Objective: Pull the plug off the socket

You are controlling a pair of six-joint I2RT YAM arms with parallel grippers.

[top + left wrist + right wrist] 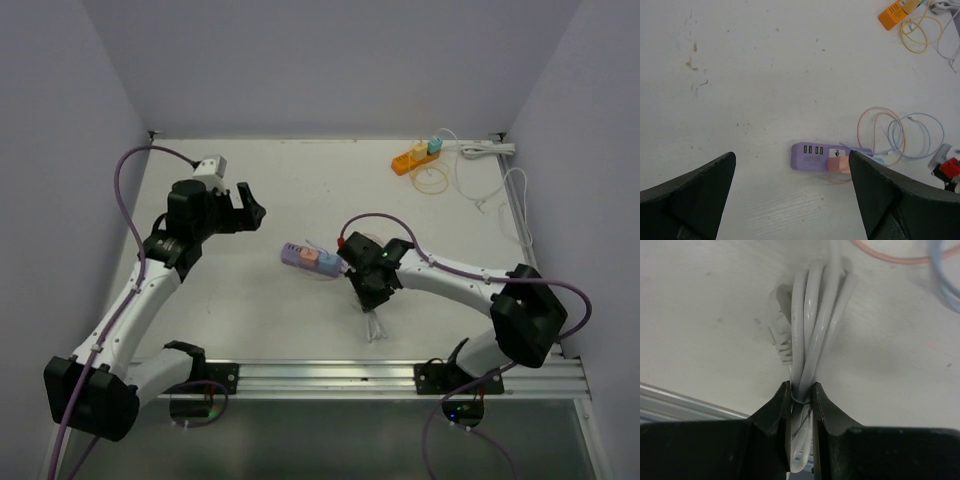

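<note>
Op: Fingertips of the right gripper (801,405) sit nearest, pinched narrow on a white cable bundle (815,330). The wire tie (799,400) is right at the pinch, and a white connector (779,330) lies beside the loops.

Spotter: Is that the plug's lead?

Op: Can't tell; where the bundle runs is hidden. The task's thing is elsewhere — the pink plug (838,165), seated in the purple power strip (812,155). The strip lies flat in the middle of the table (300,180), just beside the right wrist.

Spotter: Other arm?

Op: Wide open and holding nothing. The left gripper (250,207) hangs above the table, and in its wrist view the strip shows between its fingers.

Spotter: How will it handle?

Op: My guess is the plug is small, hard plastic, stiff enough to take a squeeze on its side faces. The strip looks light and likely to slide or lift with the plug unless one arm pins its USB end. I'd grip the plug body, not a cord; cords are soft and give no purchase.

Spotter: Anything in the way?

Op: A peach cable (865,117) and a blue cable (920,120) loop close by the strip's plugged end. A blue fitting (328,263) crowds the pink plug on one side. The orange power strip (891,14) and yellow cable (915,37) are well apart in the far corner — no bother.
</note>
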